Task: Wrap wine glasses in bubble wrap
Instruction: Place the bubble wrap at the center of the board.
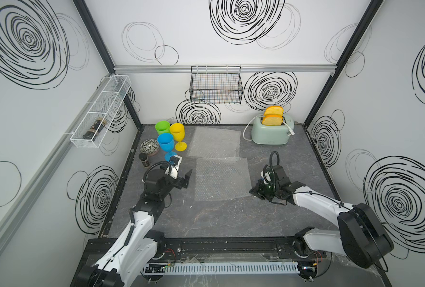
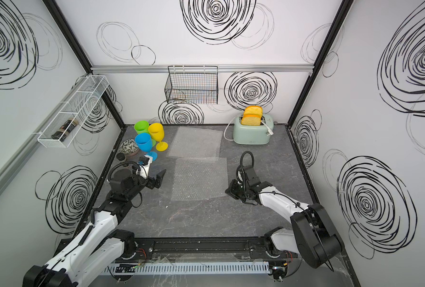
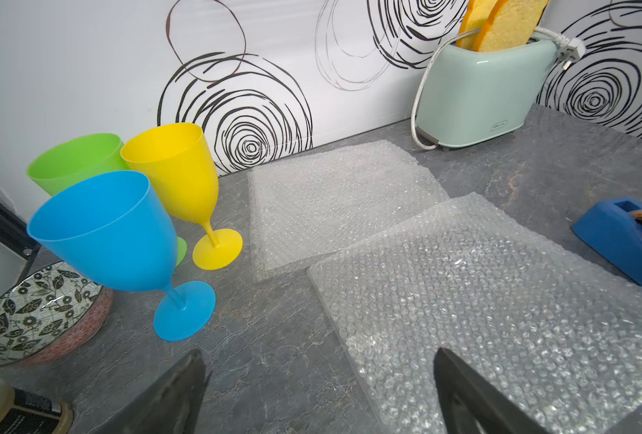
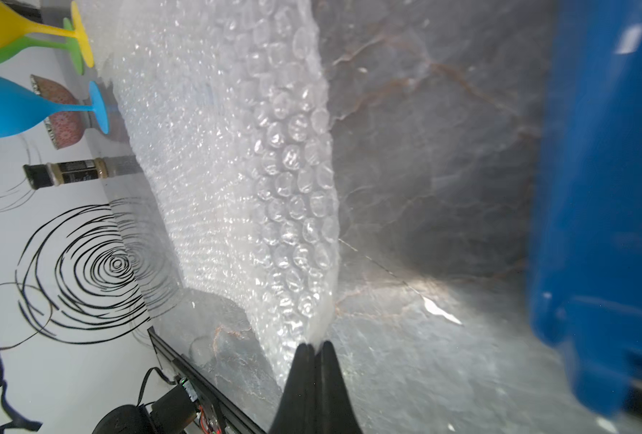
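Sheet placement appears in hand: right pincer [image 4: 314, 344] clamps the bubble wrap [image 4: 236, 180] corner; left pincer [image 3: 319, 353], open, should next fetch the blue goblet [image 3: 101, 233].

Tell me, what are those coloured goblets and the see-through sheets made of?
The blue goblet, yellow goblet, green goblet: probably plastic, opaque, satin; even colour, thin rims. The near sheet and far sheet: clear bubbled plastic film; glinting air pockets, table showing through.

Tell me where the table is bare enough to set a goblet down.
Widest bare patch: the front strip between the near bubble wrap sheet and the front rail. Another lies between the toaster and the tape dispenser. Crowded: the back left corner, with blue goblet, yellow goblet, green goblet, bowl and jar.
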Motion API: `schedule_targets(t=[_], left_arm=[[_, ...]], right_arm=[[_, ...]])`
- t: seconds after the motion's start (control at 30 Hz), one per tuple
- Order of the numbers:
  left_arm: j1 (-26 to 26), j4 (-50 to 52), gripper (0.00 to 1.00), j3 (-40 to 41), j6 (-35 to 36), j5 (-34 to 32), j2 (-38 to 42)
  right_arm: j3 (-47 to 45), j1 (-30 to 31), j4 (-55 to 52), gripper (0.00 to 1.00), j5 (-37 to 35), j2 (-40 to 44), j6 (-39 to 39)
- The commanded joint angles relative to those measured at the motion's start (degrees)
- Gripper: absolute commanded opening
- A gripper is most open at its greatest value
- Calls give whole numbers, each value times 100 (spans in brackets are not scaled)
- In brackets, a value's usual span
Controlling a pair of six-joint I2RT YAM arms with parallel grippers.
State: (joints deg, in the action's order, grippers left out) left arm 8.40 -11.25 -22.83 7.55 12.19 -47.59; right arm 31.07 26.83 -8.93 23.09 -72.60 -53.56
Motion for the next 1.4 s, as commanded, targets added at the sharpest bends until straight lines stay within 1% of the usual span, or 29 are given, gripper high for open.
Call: schedule_targets(t=[0.0, 0.07, 0.13, 0.37, 0.6, 0.77, 0.97, 1.03, 1.07, 1.17, 1.27, 1.37], left_arm=[[60, -159, 97, -116, 91, 19, -20], [98, -156, 97, -119, 113, -5, 0], [100, -189, 97, -108, 102, 12, -30], [125, -143, 97, -138, 78, 8, -26], [161, -60, 97, -209, 52, -44, -26], [177, 30, 97, -306, -34, -8, -34], [251, 171, 97, -516, -15, -156, -61], [354, 345, 97, -712, 49, -262, -108], [410, 468, 97, -850, 87, -332, -162], [513, 886, 97, -1392, 133, -490, -416], [520, 1397, 97, -2173, 167, -698, -876], [514, 2153, 97, -3165, 233, -1016, -1503]], right_arm=[[14, 160, -266, 0, -168, 86, -102], [-4, 326, -346, 0, -158, 54, -145], [12, 438, -478, 0, -292, 96, -155], [-111, 515, -724, 0, -581, 447, -328], [-220, 541, -773, 2, -693, 539, -337], [-399, 617, -737, 3, -735, 697, -514], [-612, 640, -717, 4, -792, 981, -681], [-629, 657, -722, 13, -761, 1017, -708], [-585, 644, -781, 21, -779, 1023, -688], [-221, 615, -1168, 39, -1060, 1137, -450], [27, 688, -1449, 48, -1238, 1335, -296], [249, 677, -1901, 52, -1453, 1569, -88]])
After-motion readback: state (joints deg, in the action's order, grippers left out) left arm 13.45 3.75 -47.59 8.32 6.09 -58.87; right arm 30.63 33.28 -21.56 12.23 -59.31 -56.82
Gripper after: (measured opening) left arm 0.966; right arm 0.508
